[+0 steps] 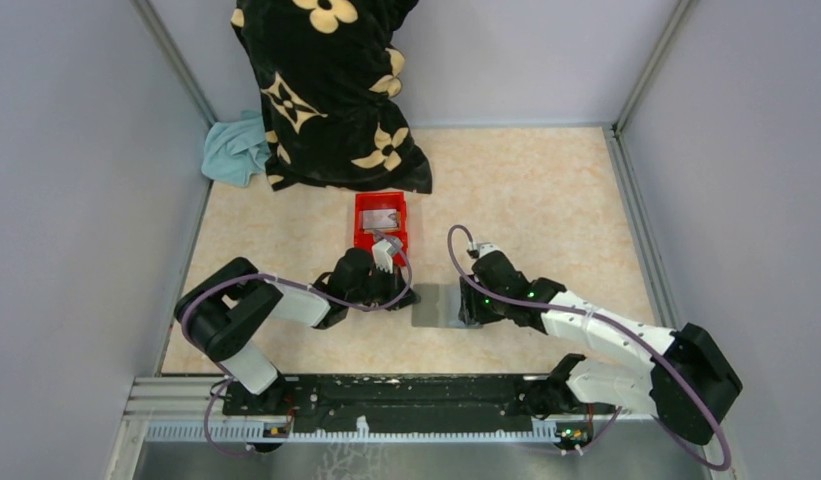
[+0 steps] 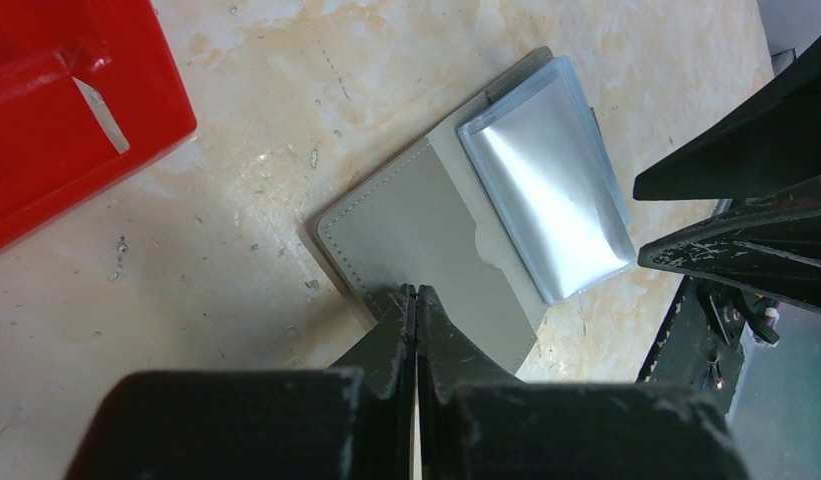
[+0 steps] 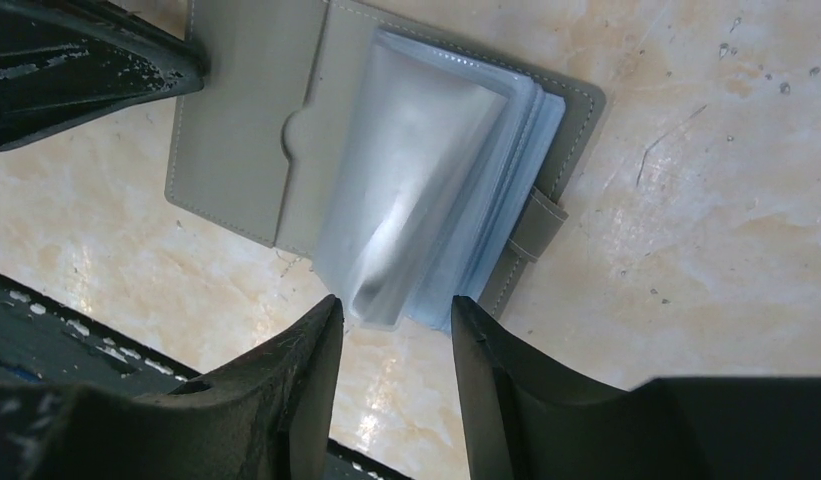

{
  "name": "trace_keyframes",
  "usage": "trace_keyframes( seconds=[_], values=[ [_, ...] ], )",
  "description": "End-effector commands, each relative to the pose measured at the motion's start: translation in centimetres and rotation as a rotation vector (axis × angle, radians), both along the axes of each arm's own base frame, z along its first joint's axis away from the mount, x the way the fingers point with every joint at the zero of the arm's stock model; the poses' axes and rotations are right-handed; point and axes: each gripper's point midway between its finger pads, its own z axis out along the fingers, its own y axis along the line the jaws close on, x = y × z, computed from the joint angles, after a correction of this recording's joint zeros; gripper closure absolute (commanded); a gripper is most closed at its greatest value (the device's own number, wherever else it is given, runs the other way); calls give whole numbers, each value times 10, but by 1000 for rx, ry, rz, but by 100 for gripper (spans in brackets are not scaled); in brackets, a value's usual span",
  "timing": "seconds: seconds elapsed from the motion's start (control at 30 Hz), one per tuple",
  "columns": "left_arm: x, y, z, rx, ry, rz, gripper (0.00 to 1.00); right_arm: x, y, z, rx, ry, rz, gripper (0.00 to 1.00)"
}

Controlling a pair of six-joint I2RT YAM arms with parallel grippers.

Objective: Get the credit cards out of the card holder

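Note:
The grey card holder (image 1: 438,306) lies open on the table between my two grippers. It also shows in the left wrist view (image 2: 426,230) and in the right wrist view (image 3: 236,130). Its clear blue-grey sleeves (image 3: 426,190) fan up with a silvery sheen, and I cannot tell if a card is inside. My left gripper (image 2: 416,293) is shut, its tips at the holder's left edge. My right gripper (image 3: 396,312) is open, its jaws either side of the sleeves' free end. A silver-grey card (image 1: 381,218) lies in the red bin (image 1: 363,228).
The red bin (image 2: 136,130) stands just beyond the holder. A black flowered bag (image 1: 326,90) and a light blue cloth (image 1: 234,150) lie at the back left. Grey walls close in the table on three sides. The arms' base rail (image 1: 386,395) runs along the near edge.

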Motion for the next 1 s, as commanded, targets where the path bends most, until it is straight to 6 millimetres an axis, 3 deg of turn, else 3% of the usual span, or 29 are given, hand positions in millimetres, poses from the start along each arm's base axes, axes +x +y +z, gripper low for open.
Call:
trace_keyframes(
  seconds=[0.0,0.3,0.6,0.97],
  values=[
    [2,-5,14,-23,-31,-17,100,19,12,14,51,-72,-9,55],
    [0,-6,13,-36,-18,-22,100,17,12,-4,47,-40,-7,54],
    [-1,-7,12,-38,-16,-29,100,19,1,3,52,-62,-30,38],
    [-3,-4,8,-30,-7,-21,100,21,13,6,114,-70,-9,41]
  ],
)
